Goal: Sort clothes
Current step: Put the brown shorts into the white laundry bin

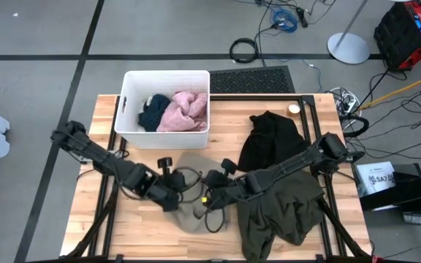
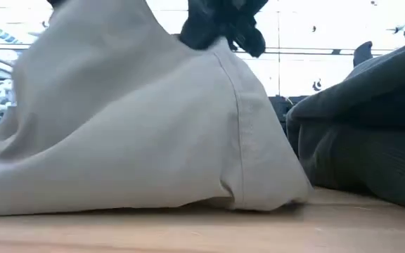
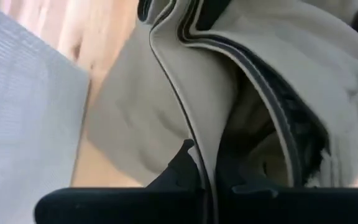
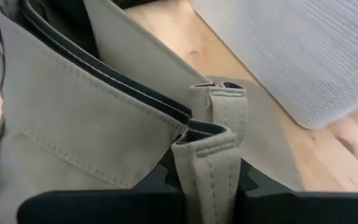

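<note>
Wooden surface (image 1: 93, 219), near-centre: tan khaki trousers (image 1: 188, 208) pinched at the waistband by both pincers — left pincer (image 1: 172, 199) and right pincer (image 1: 212, 197) each clamped on the fabric, side by side. White bin (image 1: 130, 128) directly beyond — nearer the left arm.

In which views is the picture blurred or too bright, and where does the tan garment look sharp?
Low view: the windows behind are blown out to white, and the tan garment is close and soft. Left wrist view: the garment fills most of the frame, blurred. Right wrist view: sharpest, stitching shows on the waistband held in the right gripper. High view: even light, weak shadows on the table.
</note>
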Robot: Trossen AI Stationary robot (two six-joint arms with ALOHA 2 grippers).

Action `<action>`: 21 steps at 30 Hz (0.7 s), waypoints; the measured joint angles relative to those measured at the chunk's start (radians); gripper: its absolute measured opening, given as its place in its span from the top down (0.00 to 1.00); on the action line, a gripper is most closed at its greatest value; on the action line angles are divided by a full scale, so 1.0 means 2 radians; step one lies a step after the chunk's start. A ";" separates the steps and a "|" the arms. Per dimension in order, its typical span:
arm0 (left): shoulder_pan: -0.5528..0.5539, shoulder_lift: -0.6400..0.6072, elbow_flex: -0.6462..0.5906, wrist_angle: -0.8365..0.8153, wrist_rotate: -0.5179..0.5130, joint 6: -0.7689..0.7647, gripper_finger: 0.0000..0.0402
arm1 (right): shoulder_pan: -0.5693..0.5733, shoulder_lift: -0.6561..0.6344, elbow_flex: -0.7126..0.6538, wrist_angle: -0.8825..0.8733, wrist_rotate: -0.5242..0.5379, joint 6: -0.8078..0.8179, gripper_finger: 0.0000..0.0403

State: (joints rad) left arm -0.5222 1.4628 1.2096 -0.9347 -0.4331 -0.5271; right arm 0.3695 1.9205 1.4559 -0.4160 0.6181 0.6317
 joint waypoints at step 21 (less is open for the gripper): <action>0.122 -0.071 -0.182 0.190 0.102 -0.031 0.94 | -0.093 -0.024 -0.101 0.070 -0.106 0.013 0.89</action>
State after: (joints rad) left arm -0.2791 1.3216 0.8448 -0.5541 -0.2287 -0.5888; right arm 0.1841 1.8731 1.2546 -0.2765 0.4062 0.6587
